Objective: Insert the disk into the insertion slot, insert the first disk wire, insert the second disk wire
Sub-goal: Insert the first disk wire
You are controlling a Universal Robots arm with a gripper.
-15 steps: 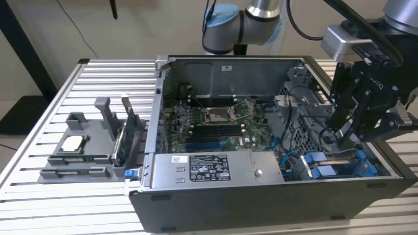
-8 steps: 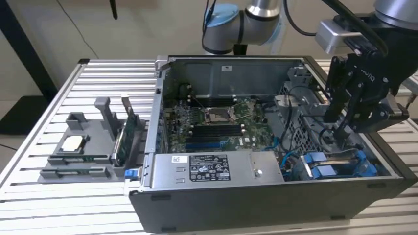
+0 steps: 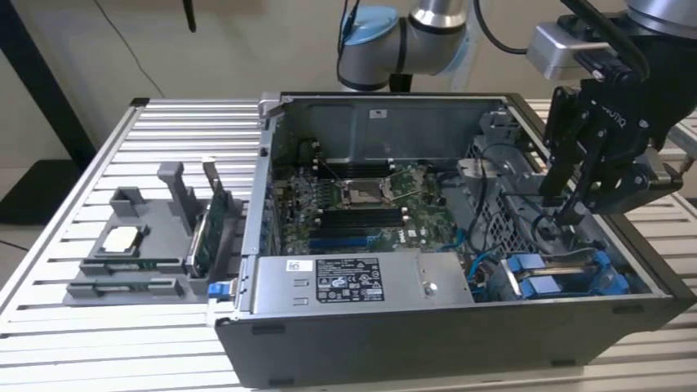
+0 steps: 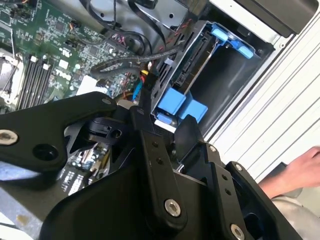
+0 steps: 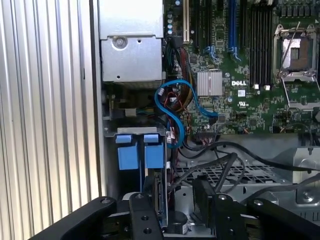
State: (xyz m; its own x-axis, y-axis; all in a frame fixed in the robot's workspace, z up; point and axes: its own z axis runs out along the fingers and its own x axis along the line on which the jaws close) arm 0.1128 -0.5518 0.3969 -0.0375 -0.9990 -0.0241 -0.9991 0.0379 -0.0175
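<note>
hand over pc case, nr insertion slot

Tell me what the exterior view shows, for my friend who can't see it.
The robot's black hand hangs over an open computer case, above the insertion slot with blue rails, on the exterior view's right. A green motherboard lies in the middle, and a grey holder sits on the slatted table at that view's left.

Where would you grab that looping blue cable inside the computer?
Grip the blue cable near its end at the green board, coming down through the case's open side. It is thin and looped, so a mid-loop grip would probably give little control.
</note>
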